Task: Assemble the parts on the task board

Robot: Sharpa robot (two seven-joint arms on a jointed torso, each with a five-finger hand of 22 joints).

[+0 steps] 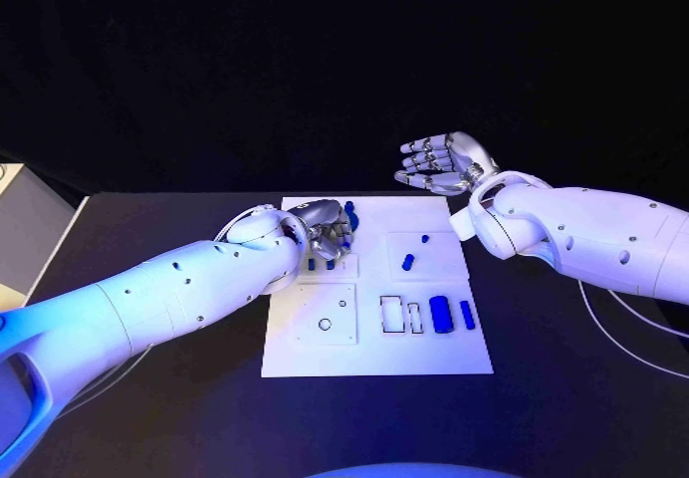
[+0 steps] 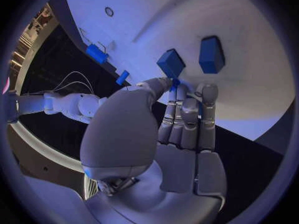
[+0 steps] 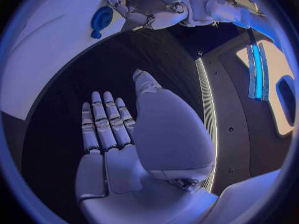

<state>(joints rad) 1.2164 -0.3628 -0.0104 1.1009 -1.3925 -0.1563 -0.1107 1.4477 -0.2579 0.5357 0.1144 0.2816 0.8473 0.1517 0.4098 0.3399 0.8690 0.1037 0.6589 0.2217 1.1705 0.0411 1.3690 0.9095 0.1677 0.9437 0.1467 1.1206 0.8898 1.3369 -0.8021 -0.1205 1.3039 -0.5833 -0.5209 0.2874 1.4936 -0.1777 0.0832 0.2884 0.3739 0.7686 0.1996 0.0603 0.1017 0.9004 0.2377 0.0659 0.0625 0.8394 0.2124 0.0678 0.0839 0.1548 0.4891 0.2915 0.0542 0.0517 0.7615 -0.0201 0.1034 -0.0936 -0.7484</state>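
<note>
A: From the head view, where are the hands?

B: The left hand (image 1: 325, 227) is down on the far left part of the task board (image 1: 376, 360), fingers bunched over small blue parts (image 1: 329, 263). The right hand (image 1: 445, 162) hovers past the board's far edge, above the black table (image 1: 574, 398), fingers loosely curled and holding nothing. More blue parts lie near the board's middle (image 1: 408, 262) and in its near right slots (image 1: 439, 315).

A: And the left wrist view?

B: The left hand's fingers (image 2: 187, 114) lie together, tips at a small blue piece (image 2: 176, 82) just under a square blue part (image 2: 170, 62). It looks pinched between thumb and finger, though I can't be certain. Another square part (image 2: 211, 55) sits beside it.

A: The right wrist view?

B: The right hand (image 3: 118, 134) is flat, fingers straight and side by side, empty, over the dark table. The left hand (image 3: 146, 5) is on the board, beside a round blue part (image 3: 101, 18).
</note>
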